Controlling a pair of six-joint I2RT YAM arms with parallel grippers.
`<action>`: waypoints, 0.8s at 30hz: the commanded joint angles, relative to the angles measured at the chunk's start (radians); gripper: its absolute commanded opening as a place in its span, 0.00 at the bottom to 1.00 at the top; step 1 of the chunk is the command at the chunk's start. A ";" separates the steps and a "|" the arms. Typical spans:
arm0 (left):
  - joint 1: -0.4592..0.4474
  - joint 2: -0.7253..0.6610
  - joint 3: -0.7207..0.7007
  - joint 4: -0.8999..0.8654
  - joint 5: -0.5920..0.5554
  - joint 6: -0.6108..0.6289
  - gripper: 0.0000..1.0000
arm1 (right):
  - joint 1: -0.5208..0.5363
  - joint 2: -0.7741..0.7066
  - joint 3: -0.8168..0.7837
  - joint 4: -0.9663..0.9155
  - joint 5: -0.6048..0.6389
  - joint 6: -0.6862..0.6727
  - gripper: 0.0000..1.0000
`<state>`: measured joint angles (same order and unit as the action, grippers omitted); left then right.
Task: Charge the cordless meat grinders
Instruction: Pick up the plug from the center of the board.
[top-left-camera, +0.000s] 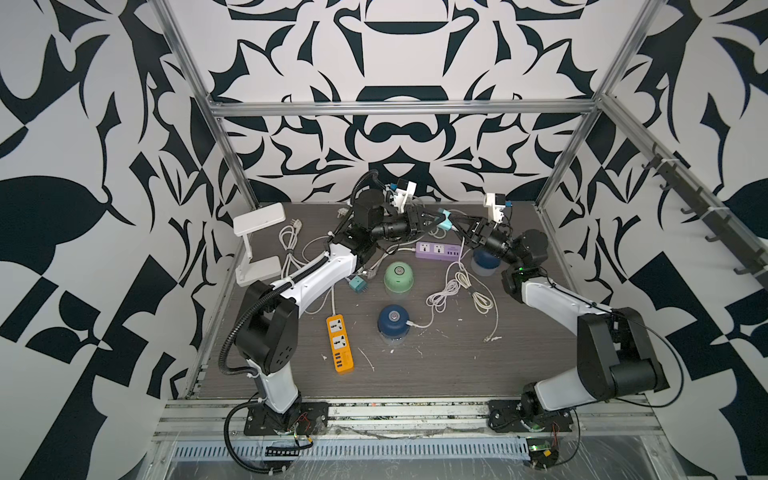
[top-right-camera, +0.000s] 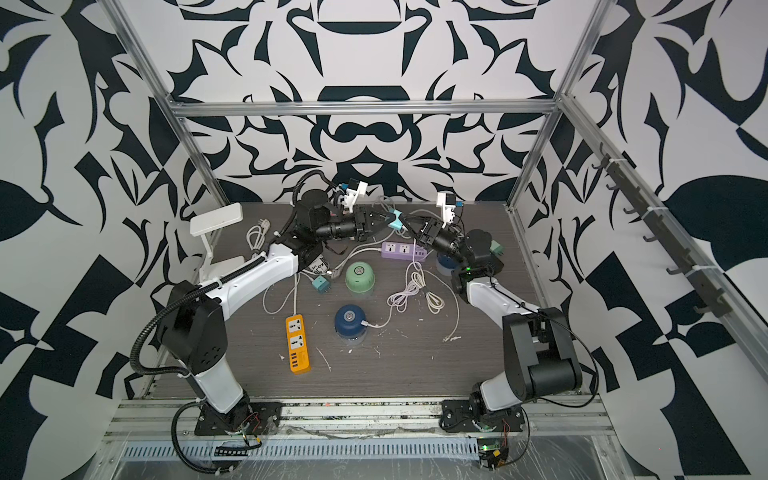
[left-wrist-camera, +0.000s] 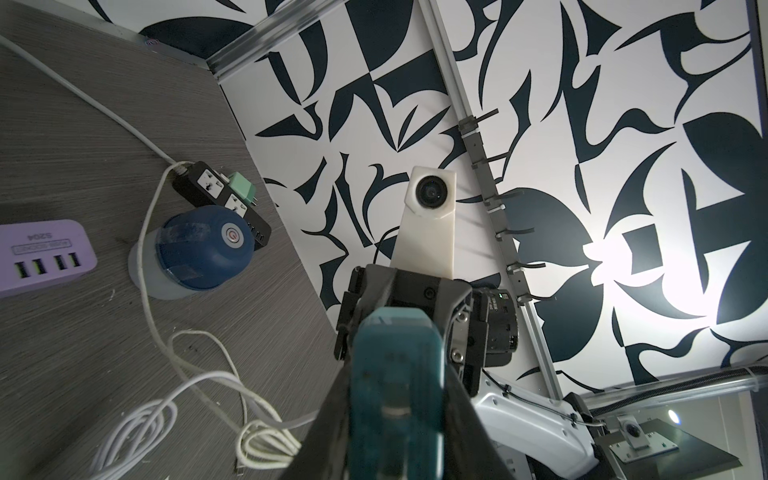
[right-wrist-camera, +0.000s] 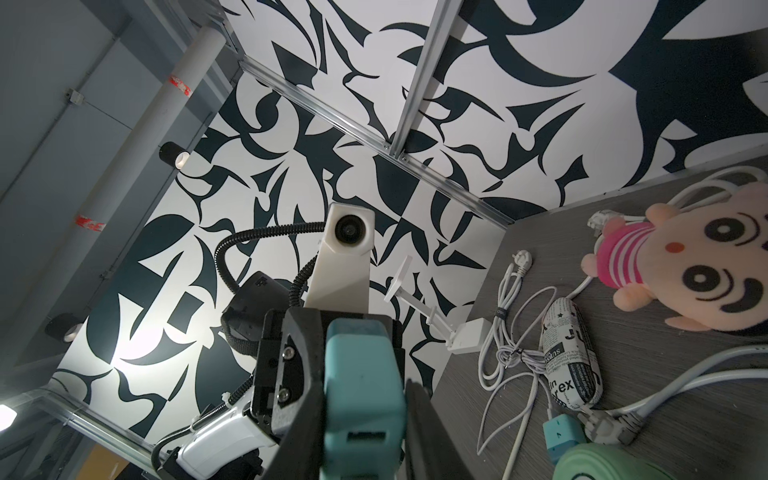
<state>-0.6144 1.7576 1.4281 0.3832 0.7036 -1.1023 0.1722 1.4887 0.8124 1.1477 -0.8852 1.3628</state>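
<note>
Navy front grinder, mint grinder — both upright, axes vertical, buttons skyward

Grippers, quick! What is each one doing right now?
Left gripper: closed on the teal adapter.
Right gripper: closed on the same teal adapter.

The grey wood-grain table is crowded. A white stand sits at its far left corner, with a coiled white cable beside it. An orange power strip lies toward the front, a purple power strip toward the back and a black power strip by the right edge.

A mint green grinder stands mid-table, a teal plug adapter just beside it. In front of it stands a dark blue grinder with a white cord reaching its side. A second dark blue grinder stands just beside the black strip.

A tangled white cable lies near the purple strip. In the right wrist view, a plush doll and a newsprint pouch lie among more cables.
</note>
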 joint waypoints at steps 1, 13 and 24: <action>-0.005 0.003 -0.012 0.065 -0.002 -0.024 0.00 | 0.018 -0.013 0.021 0.084 -0.038 0.001 0.09; 0.002 -0.025 -0.040 0.028 -0.007 -0.007 0.26 | -0.008 -0.034 0.009 0.053 0.009 -0.002 0.00; 0.007 -0.034 -0.056 0.033 0.000 -0.007 0.29 | -0.028 -0.048 0.001 0.029 0.011 -0.007 0.00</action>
<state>-0.6106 1.7554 1.3933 0.4080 0.6994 -1.1042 0.1581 1.4879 0.8082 1.1172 -0.8944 1.3849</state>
